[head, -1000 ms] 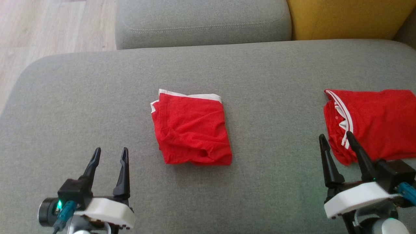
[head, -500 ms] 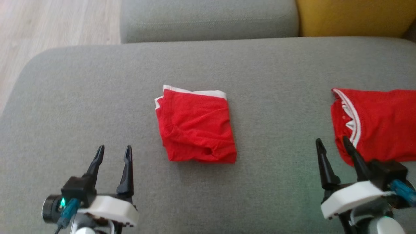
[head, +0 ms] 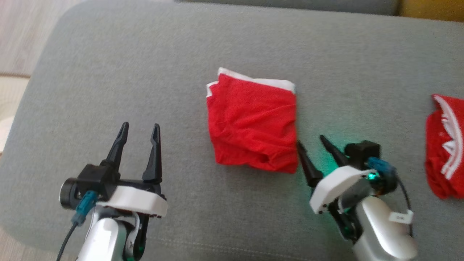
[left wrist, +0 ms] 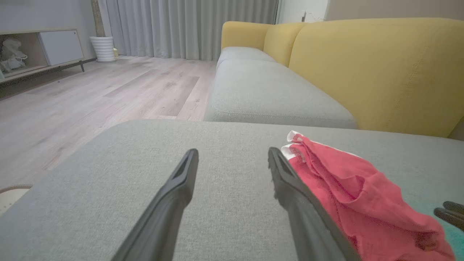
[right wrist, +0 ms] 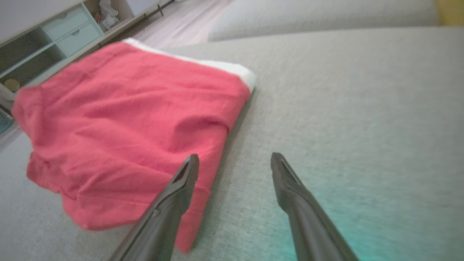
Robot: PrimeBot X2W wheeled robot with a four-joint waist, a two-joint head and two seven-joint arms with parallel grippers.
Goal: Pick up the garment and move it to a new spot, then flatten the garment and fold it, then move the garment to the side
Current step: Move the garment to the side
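A folded red garment [head: 253,123] with a white band along its far edge lies in the middle of the grey sofa seat [head: 145,65]. My right gripper [head: 311,140] is open at the garment's near right corner. In the right wrist view its left finger [right wrist: 181,181] lies over the edge of the garment [right wrist: 123,119], and nothing sits between the jaws of the gripper [right wrist: 235,157]. My left gripper [head: 140,125] stands open over bare cushion, left of the garment. In the left wrist view the garment [left wrist: 348,192] lies just right of that gripper [left wrist: 233,154].
A second red garment with white trim [head: 446,145] lies at the seat's right edge. The seat's rounded left edge drops to wood floor [head: 21,36]. A yellow backrest [left wrist: 380,65] and another grey cushion [left wrist: 268,94] lie beyond. A low cabinet [left wrist: 43,47] stands far off.
The head camera has tilted down and shifted, so the whole picture moved. My right gripper has swung left from beside the second garment to the folded garment's near right corner. Both grippers stay open.
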